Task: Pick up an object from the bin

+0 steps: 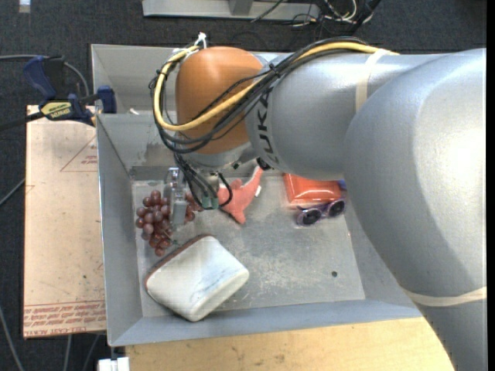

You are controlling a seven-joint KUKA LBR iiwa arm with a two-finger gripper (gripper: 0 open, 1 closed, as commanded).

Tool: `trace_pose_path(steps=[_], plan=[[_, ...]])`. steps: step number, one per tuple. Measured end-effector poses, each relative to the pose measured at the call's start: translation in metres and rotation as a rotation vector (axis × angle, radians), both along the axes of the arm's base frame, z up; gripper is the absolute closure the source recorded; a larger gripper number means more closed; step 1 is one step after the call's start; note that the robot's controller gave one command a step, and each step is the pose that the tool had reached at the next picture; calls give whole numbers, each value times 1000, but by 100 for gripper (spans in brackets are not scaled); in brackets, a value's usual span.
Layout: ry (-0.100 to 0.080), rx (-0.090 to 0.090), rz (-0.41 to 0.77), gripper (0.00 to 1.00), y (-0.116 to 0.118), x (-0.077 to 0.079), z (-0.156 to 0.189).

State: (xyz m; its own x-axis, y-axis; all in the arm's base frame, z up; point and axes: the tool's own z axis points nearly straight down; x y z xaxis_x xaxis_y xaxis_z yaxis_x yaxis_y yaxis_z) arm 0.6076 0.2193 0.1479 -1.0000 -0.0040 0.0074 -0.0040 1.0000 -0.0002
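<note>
The pincer (182,198) hangs low in the left of the grey bin (116,207), right at the upper edge of a bunch of dark red grapes (157,219) that spreads toward its 7 o'clock; whether it is apart or together I cannot tell. Just beside it at 3 o'clock lies a salmon-pink plastic piece (241,197), and farther that way an orange-red packet with a pair of purple dark-lensed glasses beside it sits partly under the arm (371,130). At 5 o'clock, just past the grapes, a white cushion-like block (198,278) lies near the bin's corner.
</note>
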Motion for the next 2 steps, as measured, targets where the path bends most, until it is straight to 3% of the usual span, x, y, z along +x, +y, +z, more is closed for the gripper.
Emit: trace_pose_path(steps=[1, 2], plan=[[-7, 1, -3, 0, -1, 2, 5], [-2, 1, 8, 100, 1, -7, 130]])
